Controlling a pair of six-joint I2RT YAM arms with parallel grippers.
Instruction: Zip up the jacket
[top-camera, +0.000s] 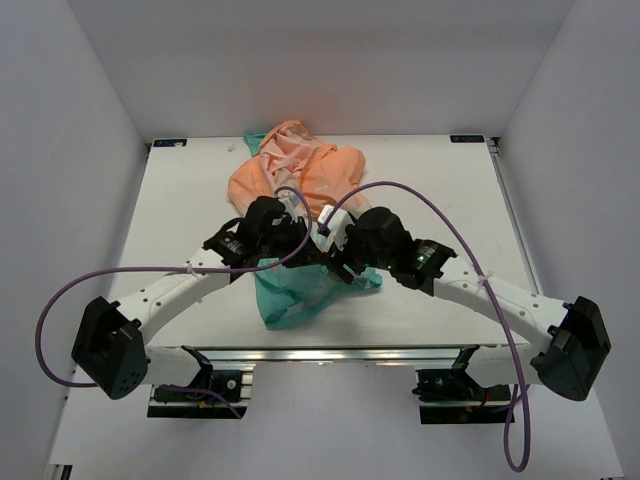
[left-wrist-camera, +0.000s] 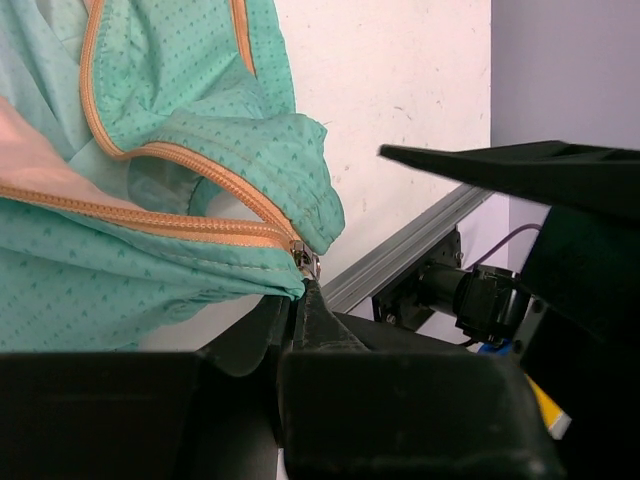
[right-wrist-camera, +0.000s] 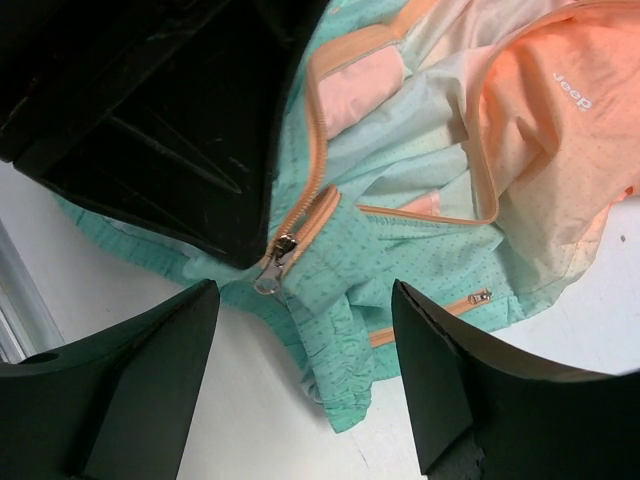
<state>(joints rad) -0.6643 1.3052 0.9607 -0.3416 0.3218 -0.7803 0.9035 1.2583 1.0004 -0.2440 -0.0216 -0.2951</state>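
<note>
The white table (top-camera: 440, 200) fills the floor of the booth, and the jacket (top-camera: 300, 175) lies crumpled in the middle of it. Its peach-orange top is toward the far side and its teal bottom spills toward the near edge.

The left arm (top-camera: 170, 290) and right arm (top-camera: 490, 290) both reach in over the jacket's middle, their wrists almost meeting, with a purple cable (top-camera: 440, 215) looping off each.

The left gripper (left-wrist-camera: 300, 320) is closed down tight on the jacket's teal bottom edge, just under the foot of the zipper. The right gripper (right-wrist-camera: 300, 295) hangs right beside it with its fingers (right-wrist-camera: 150, 380) spread wide and nothing between them but air, poised above the same corner of cloth.

The orange zipper (left-wrist-camera: 180, 225) gapes open above that point, its two tapes parting in a V. The little metal slider (right-wrist-camera: 280, 252) sits at the very bottom, its pull tab dangling. A short pocket zipper (right-wrist-camera: 470, 300) shows nearby on the teal panel.
</note>
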